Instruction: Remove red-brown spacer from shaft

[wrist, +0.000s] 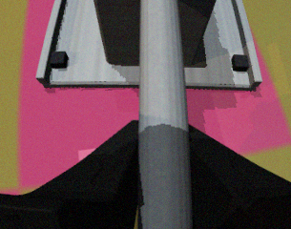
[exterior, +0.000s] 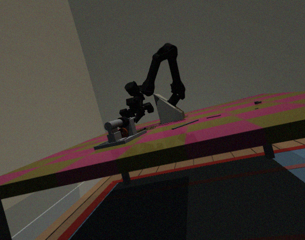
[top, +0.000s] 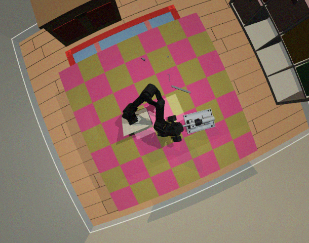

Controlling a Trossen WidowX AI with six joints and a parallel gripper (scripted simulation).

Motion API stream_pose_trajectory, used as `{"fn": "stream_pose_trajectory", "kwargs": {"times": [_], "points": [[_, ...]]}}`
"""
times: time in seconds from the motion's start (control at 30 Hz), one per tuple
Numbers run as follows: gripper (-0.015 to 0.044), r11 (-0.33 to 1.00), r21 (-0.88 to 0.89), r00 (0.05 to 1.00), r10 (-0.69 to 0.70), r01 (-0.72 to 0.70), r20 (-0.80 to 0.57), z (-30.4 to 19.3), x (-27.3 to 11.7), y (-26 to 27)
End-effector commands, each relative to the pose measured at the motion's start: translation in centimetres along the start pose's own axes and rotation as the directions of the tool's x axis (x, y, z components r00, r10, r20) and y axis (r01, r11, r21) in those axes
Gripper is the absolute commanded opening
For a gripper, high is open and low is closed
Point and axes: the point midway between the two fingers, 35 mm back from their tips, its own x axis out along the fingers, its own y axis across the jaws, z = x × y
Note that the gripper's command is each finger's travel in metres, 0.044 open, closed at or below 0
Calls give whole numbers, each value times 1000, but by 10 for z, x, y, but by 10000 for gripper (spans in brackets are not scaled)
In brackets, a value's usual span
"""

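My gripper is shut on the grey shaft, outside the near edge of the grey base. The shaft runs over the base through an upright block toward a thick grey cylinder. A black spacer sits in the shaft line between block and cylinder. In the exterior view the red-brown spacer stands below that line, low between the supports, off the shaft. Its exact contact with the base is hidden.
A long thin grey bar lies on the checkered table, with a thin curved piece and a small dark part farther off. The arm's pale wedge-shaped mount stands behind the gripper.
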Motion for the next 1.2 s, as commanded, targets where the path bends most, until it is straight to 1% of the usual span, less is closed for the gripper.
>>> {"fn": "stream_pose_trajectory", "kwargs": {"times": [0.0, 1.17], "points": [[0, 1000, 1, 1000, 3, -3, -2, -2, -1, 1], [0, 1000, 1, 1000, 3, -3, -2, 4, 3, 0]]}}
